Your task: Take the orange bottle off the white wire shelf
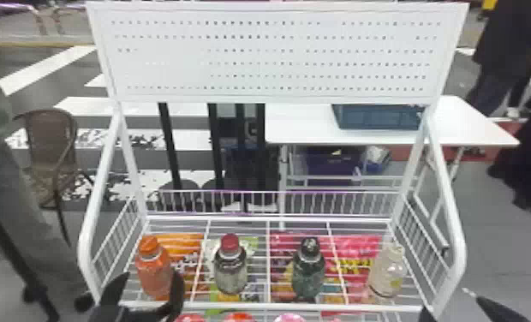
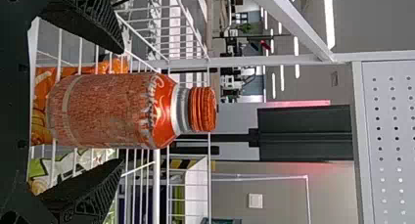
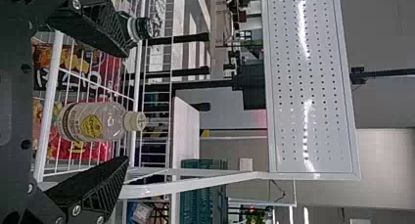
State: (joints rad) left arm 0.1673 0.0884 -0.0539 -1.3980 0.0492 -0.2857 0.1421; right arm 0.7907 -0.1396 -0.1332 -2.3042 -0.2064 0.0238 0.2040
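Well, white wire shelf (image 1: 273,306), table (image 1: 299,124) behind.

Black fingers (image 3: 95,186) taper, ribbed inside (silver screws (image 3: 76,210) near their bases).

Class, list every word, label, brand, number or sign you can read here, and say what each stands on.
No text reads with certainty.
Orange bottle: pale lettering near its shoulder, too blurred to read.
Clear bottle: print on its label, too small to read.
Pink bag: yellow lettering, too blurred to read.
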